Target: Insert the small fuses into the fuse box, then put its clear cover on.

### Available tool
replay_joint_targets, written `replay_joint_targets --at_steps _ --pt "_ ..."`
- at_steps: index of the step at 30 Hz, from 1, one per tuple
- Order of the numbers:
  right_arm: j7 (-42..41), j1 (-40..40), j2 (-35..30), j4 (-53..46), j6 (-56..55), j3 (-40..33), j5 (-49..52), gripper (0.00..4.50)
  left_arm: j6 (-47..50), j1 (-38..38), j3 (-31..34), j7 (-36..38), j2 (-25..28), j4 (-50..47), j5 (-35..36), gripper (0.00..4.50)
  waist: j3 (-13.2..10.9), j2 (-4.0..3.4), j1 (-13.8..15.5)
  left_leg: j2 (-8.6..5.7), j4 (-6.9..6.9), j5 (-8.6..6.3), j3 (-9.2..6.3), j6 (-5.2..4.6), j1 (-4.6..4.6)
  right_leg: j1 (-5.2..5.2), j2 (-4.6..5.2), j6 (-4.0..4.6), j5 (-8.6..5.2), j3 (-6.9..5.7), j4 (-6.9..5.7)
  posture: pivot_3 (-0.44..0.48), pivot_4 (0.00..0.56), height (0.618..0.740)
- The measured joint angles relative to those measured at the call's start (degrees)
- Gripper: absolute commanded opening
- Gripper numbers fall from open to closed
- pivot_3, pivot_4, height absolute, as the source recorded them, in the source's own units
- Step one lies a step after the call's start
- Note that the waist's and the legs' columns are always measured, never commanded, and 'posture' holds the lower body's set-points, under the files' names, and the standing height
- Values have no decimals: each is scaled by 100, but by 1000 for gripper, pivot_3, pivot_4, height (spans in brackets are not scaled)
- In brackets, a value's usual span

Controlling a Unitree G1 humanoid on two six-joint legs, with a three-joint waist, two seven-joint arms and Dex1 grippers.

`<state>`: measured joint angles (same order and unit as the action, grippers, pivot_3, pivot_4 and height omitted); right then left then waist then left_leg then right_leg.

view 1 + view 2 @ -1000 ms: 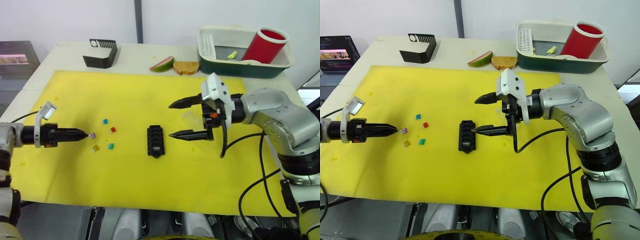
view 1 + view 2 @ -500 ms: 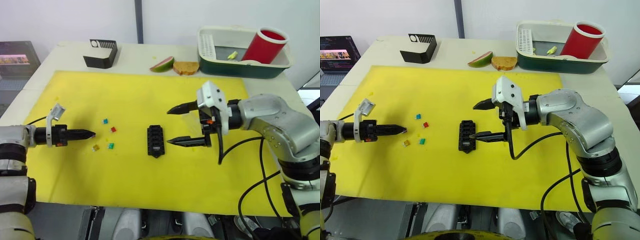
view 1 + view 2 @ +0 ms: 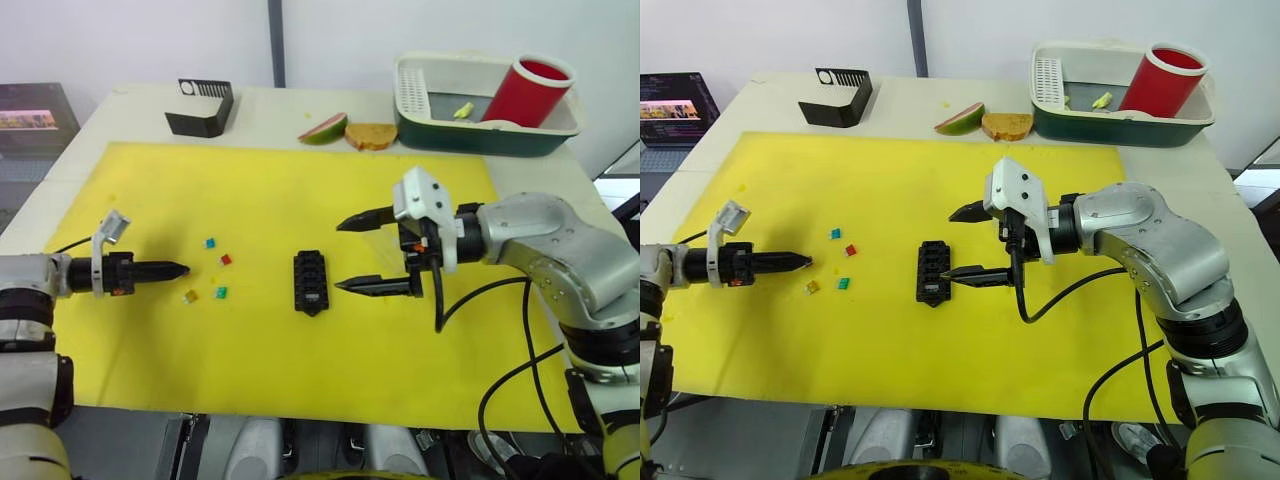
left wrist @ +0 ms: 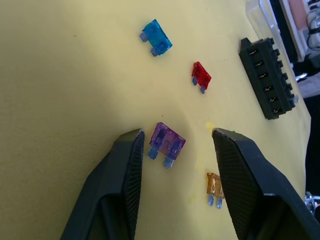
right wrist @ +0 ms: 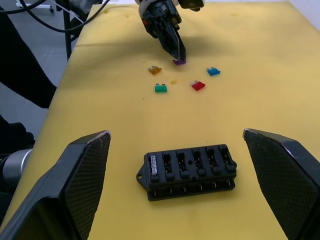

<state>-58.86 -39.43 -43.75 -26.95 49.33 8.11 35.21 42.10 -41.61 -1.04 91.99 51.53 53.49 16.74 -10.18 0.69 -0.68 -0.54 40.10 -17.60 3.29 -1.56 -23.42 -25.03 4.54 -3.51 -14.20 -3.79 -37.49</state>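
The black fuse box (image 3: 311,282) lies mid-mat, with one clear fuse (image 5: 154,165) in an end slot. Loose small fuses lie to its left: blue (image 3: 210,242), red (image 3: 226,259), amber (image 3: 191,296) and green (image 3: 221,292). A purple fuse (image 4: 167,141) lies flat on the mat between the fingers of my open left gripper (image 3: 183,268). My right gripper (image 3: 340,256) hangs wide open just right of the fuse box, holding nothing. The clear cover (image 4: 262,20) lies on the mat beyond the fuse box, by the right gripper.
The yellow mat (image 3: 300,370) covers most of the table. At the back stand a black slotted holder (image 3: 203,106), a mango slice (image 3: 325,128), bread (image 3: 371,135), and a basket (image 3: 480,135) holding a red cup (image 3: 530,90).
My left gripper has moved down so the purple fuse now sits between its fingers. My right gripper has shifted slightly lower toward the fuse box, still open.
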Motion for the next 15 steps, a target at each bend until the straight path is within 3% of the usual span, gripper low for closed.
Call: replay_joint_targets --at_steps 3,6,15 --pt "-1 0 0 0 -2 8 -9 4500 -21 49 54 -16 3 3 -4 1465 0 -1 -10 1 -1 0 0 0 2 0 0 0 0 1 -1 0 150 740" --pt "-5 0 0 0 -16 34 -19 4500 -19 120 83 -74 3 21 -17 67 0 0 -11 1 -1 0 0 0 1 0 0 0 0 1 0 0 150 740" --pt "-51 -1 -1 7 -88 73 -27 4500 -2 265 179 -80 5 -107 8 67 1 0 -15 1 -1 0 0 0 2 -1 1 0 0 2 0 0 150 740"
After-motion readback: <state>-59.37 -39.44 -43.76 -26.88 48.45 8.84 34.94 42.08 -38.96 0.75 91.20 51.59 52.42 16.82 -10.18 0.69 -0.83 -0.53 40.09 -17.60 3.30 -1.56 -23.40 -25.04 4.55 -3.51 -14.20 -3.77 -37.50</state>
